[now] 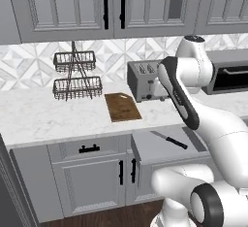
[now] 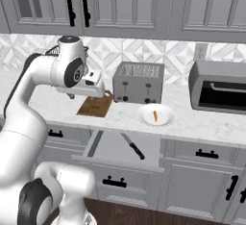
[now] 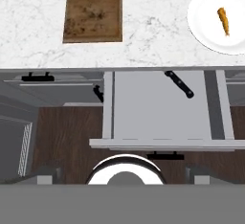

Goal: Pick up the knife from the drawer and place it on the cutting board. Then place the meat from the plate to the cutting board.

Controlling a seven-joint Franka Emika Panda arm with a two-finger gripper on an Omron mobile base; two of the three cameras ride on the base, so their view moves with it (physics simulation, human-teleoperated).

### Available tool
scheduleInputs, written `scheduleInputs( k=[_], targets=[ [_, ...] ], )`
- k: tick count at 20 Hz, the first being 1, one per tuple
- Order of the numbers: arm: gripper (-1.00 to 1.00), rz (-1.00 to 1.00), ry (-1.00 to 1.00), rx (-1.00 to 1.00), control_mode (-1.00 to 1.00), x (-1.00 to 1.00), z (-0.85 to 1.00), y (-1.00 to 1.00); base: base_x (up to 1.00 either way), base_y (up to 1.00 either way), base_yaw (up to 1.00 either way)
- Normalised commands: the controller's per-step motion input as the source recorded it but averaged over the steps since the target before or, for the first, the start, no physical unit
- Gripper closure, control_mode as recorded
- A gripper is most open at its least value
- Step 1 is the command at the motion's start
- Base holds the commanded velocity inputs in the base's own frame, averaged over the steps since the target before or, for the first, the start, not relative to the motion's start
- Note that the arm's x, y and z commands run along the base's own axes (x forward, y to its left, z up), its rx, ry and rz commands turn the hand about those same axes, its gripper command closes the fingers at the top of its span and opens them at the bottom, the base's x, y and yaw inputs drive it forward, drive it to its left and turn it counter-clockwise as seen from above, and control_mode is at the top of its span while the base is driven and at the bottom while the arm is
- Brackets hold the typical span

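One knife (image 3: 179, 84), one meat (image 3: 223, 21), one plate (image 3: 203, 24).

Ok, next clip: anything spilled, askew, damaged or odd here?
Nothing looks spilled or damaged. The drawer stands pulled open with the knife lying at a slant inside. The meat sits on the plate, and the cutting board lies flat and bare on the counter.

**Kitchen count, as it stands**

One knife (image 3: 180, 84), in one open drawer (image 3: 143, 117). One cutting board (image 3: 93, 10). One plate (image 3: 217, 19), carrying one piece of meat (image 3: 223, 21). One toaster (image 2: 138, 82). One toaster oven (image 2: 218, 92). One two-tier wire basket rack (image 1: 75, 75). All but the knife and drawer sit on one table (image 1: 43, 114).
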Motion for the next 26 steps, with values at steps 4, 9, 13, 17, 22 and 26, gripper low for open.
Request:
scheduleInputs(
  k=[4,9,13,17,22,26],
  targets=[
    [-1.0,0.0,0.0,0.0,1.0,0.0,0.0,0.0,-0.37,0.0,0.0],
    [-1.0,0.0,0.0,0.0,1.0,0.0,0.0,0.0,-0.12,0.0,0.0],
    [-1.0,0.0,0.0,0.0,1.0,0.0,0.0,0.0,0.0,0.0,0.0],
    [-1.0,0.0,0.0,0.0,1.0,0.0,0.0,0.0,0.0,-0.01,0.0],
    [-1.0,0.0,0.0,-0.02,-1.0,-0.05,-0.8,-0.27,0.0,0.0,0.0],
    [-1.0,0.0,0.05,-0.08,-1.0,0.0,-1.0,-0.24,0.0,0.0,0.0]
  ],
)
